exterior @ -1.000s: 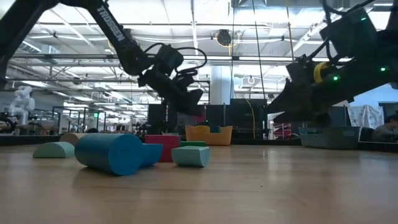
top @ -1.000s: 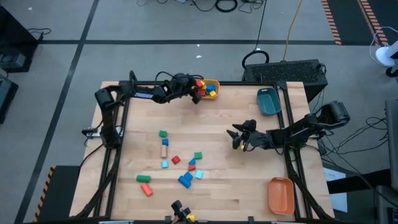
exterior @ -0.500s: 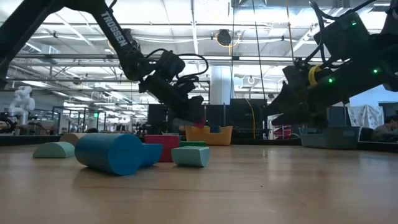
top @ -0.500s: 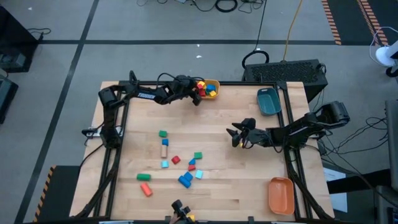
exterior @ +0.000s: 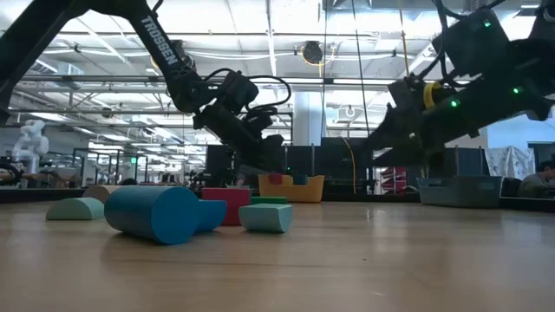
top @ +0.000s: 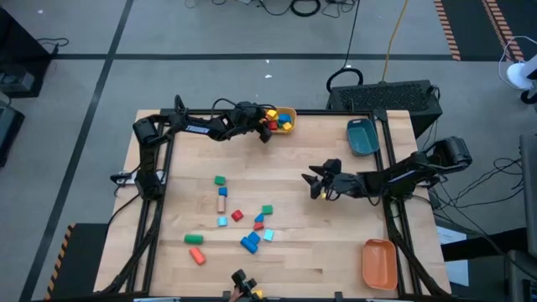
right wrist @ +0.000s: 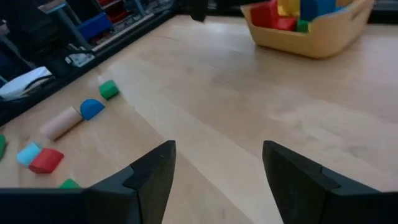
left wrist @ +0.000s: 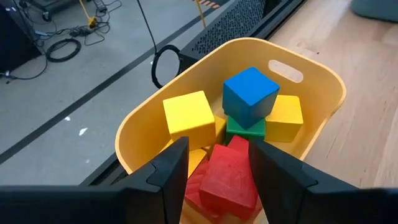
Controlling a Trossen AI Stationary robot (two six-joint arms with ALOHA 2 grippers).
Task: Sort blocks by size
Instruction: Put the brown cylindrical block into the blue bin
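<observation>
Left gripper (left wrist: pixel 214 168) over yellow bin (left wrist: pixel 323 118) now parted, red block (left wrist: pixel 227 180) just dropped among big blocks; right gripper (right wrist: pixel 214 168) open, empty, mid-table; small blocks (top: pixel 250 241) still scattered.

Yellow bin (top: pixel 289 114) at table's (top: pixel 336 243) far edge, teal bin (top: pixel 362 137) at far right corner, orange bin (top: pixel 378 262) near right corner.

Over the yellow bin (top: pixel 286 119), left gripper (top: pixel 267 124) now spread a little wider than a second ago, red block (left wrist: pixel 227 178) lying between its fingers among the bin's blocks. Right gripper (top: pixel 315 182) shifted slightly toward the table's middle, away from its own edge.
</observation>
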